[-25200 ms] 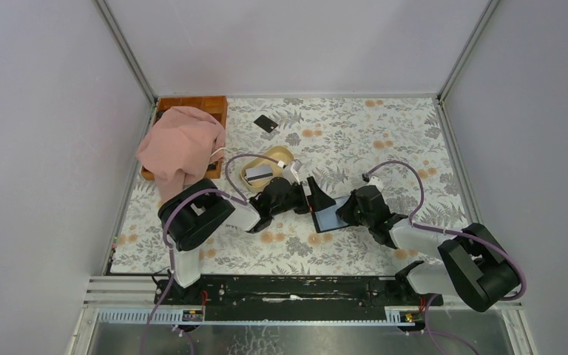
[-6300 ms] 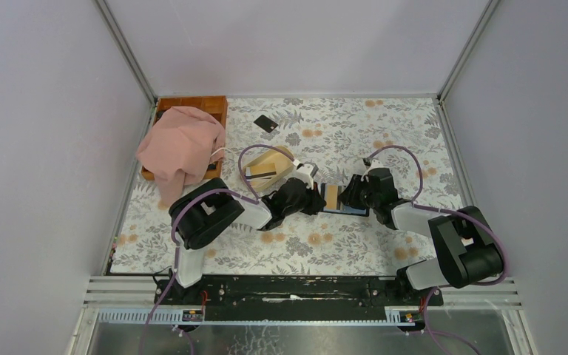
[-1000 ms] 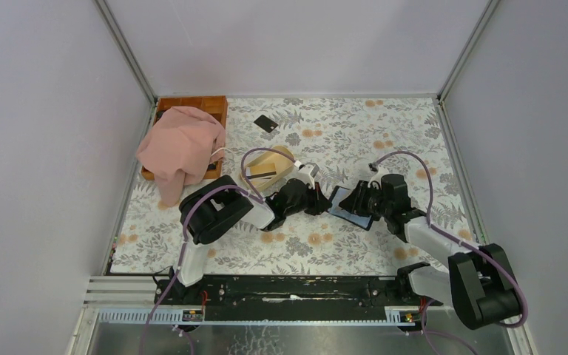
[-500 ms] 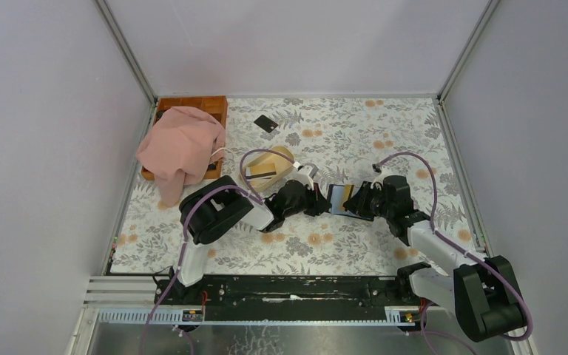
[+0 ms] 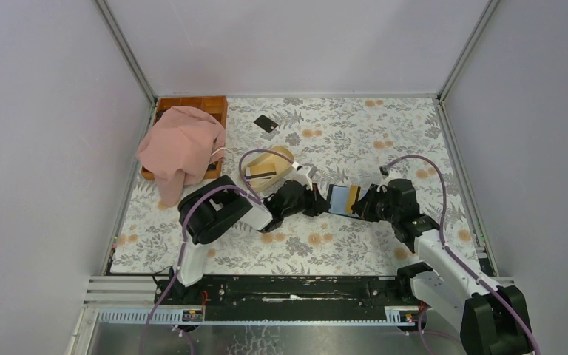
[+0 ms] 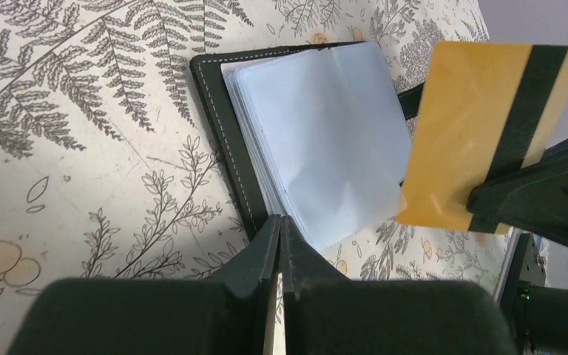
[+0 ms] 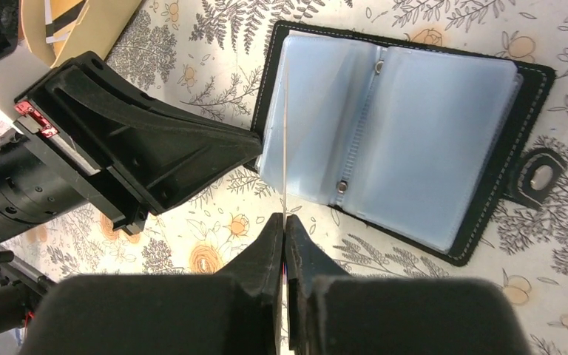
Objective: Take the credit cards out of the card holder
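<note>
Card (image 6: pixel 481 126) pinched in right end effector (image 7: pixel 285 222) over the open card holder (image 7: pixel 407 140)

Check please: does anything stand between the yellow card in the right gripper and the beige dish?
Yes. The left gripper, shut on the card holder, and its arm lie between the yellow card and the beige dish.

A pink cloth (image 5: pixel 180 148) covers most of the wooden tray (image 5: pixel 207 105). In the left wrist view a yellow card (image 6: pixel 481 133) hides the right side of the open wallet (image 6: pixel 318 133). From the right wrist the card shows only edge-on, and the beige dish (image 7: pixel 107 26) is cropped at the top left. The far black card (image 5: pixel 265 123) is too small to show markings.
</note>
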Controlling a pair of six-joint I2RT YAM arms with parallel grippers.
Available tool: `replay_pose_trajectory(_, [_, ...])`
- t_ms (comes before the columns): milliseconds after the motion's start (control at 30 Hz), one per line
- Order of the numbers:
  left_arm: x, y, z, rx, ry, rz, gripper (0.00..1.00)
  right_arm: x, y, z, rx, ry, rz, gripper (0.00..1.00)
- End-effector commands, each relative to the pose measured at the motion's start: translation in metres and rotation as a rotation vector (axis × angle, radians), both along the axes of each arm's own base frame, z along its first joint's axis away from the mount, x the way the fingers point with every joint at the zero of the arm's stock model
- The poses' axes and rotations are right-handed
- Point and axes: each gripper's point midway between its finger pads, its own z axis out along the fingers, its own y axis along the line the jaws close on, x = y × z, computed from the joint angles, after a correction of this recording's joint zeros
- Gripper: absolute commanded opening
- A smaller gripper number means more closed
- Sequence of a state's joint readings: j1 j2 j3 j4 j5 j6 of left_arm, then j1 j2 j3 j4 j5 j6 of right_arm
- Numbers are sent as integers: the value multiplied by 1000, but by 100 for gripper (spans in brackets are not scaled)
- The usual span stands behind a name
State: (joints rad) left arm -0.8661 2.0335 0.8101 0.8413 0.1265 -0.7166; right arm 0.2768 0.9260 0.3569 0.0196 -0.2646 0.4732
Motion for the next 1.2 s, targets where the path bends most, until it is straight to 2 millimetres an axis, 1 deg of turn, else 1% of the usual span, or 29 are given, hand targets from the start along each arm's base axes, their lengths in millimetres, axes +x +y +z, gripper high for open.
replay_pose_trajectory(0, [-11, 13, -5, 23, 42, -30, 8, 6, -5, 33, -27, -69, -16, 0])
replay_pose_trajectory(100, [-7, 18, 7, 33, 23, -38, 12, -4, 5, 53, 11, -114, 65, 0])
replay_pose_trajectory(167, [-6, 18, 25, 28, 0, -70, 22, -15, 14, 64, 46, -125, 139, 0])
replay_pose_trajectory(233, [-4, 20, 46, 5, -19, -98, 31, -32, 26, 72, 94, -115, 242, 0])
replay_pose_trajectory(267, [-5, 20, 59, -21, -29, -120, 43, -39, 31, 75, 114, -110, 287, 0])
replay_pose_trajectory(300, [-4, 21, 70, -49, -32, -135, 59, -48, 36, 77, 142, -101, 336, 0])
replay_pose_trajectory(333, [-4, 23, 83, -82, -36, -145, 69, -57, 41, 79, 170, -91, 386, 0])
replay_pose_trajectory(367, [-3, 25, 95, -120, -37, -158, 74, -66, 46, 80, 201, -78, 428, 0])
replay_pose_trajectory(400, [-4, 28, 106, -167, -35, -178, 76, -74, 51, 83, 242, -70, 469, 0])
replay_pose_trajectory(467, [-8, 35, 131, -287, -29, -246, 74, -86, 58, 92, 302, -70, 536, 0])
replay_pose_trajectory(500, [-11, 38, 142, -352, -25, -293, 73, -88, 59, 95, 311, -75, 548, 0])
replay_pose_trajectory(533, [-18, 41, 160, -433, -48, -357, 72, -91, 59, 96, 312, -84, 555, 0])
replay_pose_trajectory(567, [-25, 45, 167, -481, -32, -405, 73, -92, 60, 98, 315, -96, 563, 0])
replay_pose_trajectory(600, [-31, 48, 179, -533, -67, -447, 74, -94, 62, 100, 325, -104, 573, 0])
replay_pose_trajectory(700, [-43, 49, 183, -576, -52, -530, 74, -100, 67, 104, 353, -106, 616, 0])
replay_pose_trajectory(767, [-56, 50, 187, -612, -48, -610, 69, -103, 69, 106, 360, -111, 631, 0])
replay_pose_trajectory(867, [-77, 46, 183, -602, -11, -722, 63, -105, 72, 106, 366, -107, 652, 0])
replay_pose_trajectory(933, [-89, 44, 186, -597, -25, -762, 62, -105, 73, 103, 358, -96, 656, 0])
replay_pose_trajectory(1033, [-100, 45, 193, -595, -54, -798, 66, -105, 75, 99, 337, -84, 662, 0])
replay_pose_trajectory(1100, [-105, 46, 195, -591, -57, -825, 66, -105, 76, 98, 330, -80, 662, 0])
replay_pose_trajectory(1167, [-109, 47, 195, -585, -57, -844, 64, -104, 76, 97, 327, -75, 661, 0])
